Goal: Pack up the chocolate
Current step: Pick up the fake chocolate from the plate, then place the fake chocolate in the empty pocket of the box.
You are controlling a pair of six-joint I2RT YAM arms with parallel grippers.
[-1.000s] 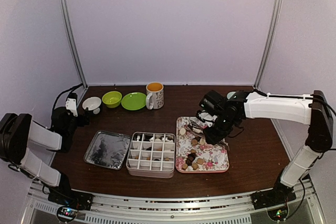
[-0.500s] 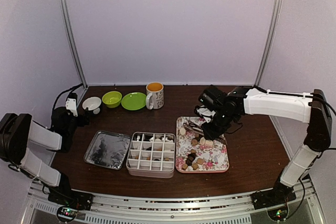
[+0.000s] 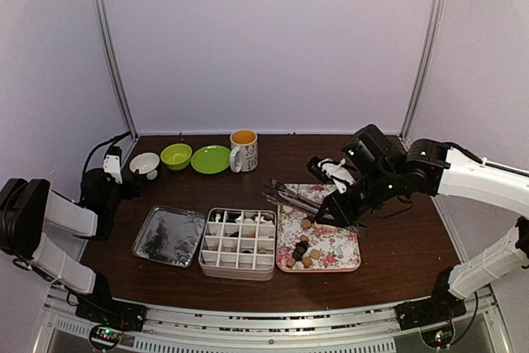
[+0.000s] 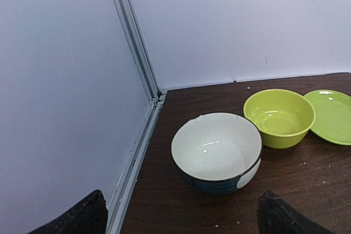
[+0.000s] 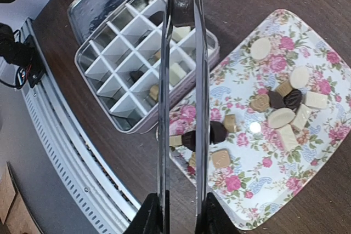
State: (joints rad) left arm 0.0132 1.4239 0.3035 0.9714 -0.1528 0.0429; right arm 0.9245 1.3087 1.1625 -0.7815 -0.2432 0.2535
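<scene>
So the right gripper (image 3: 331, 213) is clamped narrow on the handle end of the tongs (image 5: 200, 108), and that squeeze is what pinches what looks like one dark piece (image 5: 181, 10) at the tips (hard to be sure, it's tiny). The tongs reach out toward the box (image 5: 118, 75), I'd guess so the piece can drop into a cell without the fingers bumping the dividers; which cell, can't tell. Most of the chocolate (image 5: 281, 117) sits loose on the tray (image 5: 258, 187), with a few pieces in the box already. Left gripper (image 4: 181, 220) hangs wide open holding nothing, parked out of the way by the white bowl (image 4: 216, 149).
</scene>
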